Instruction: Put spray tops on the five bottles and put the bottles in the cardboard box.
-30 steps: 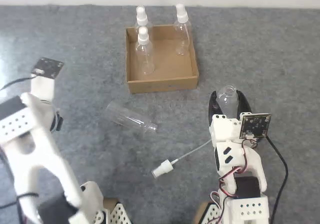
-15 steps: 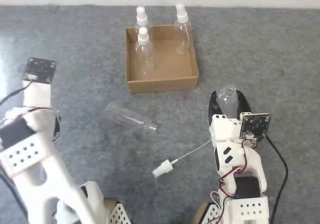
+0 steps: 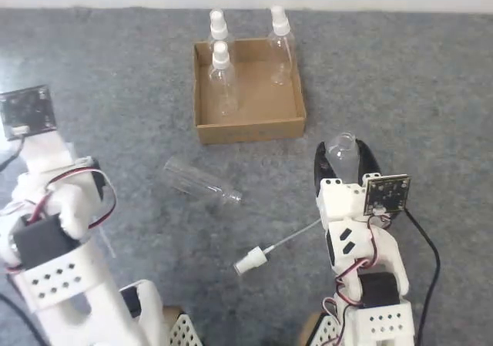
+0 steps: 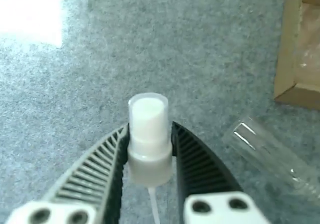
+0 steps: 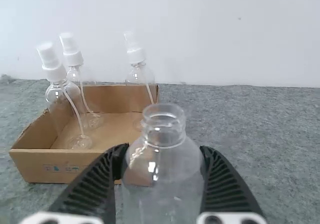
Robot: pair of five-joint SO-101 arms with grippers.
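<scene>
Clear plastic, the uncapped bottle (image 5: pixel 162 134) stands upright, clamped at its shoulders in the right claw (image 3: pixel 345 157), just near and right of the cardboard box (image 3: pixel 250 129). The left claw (image 4: pixel 149 131) is closed on a white spray top (image 4: pixel 148 109), well off to the left across the counter (image 3: pixel 431 92). The bottle's mouth faces up, so the top likely has to travel rightward, then descend along that vertical axis. A second bottle (image 3: pixel 200 180) lies on its side between them.
</scene>
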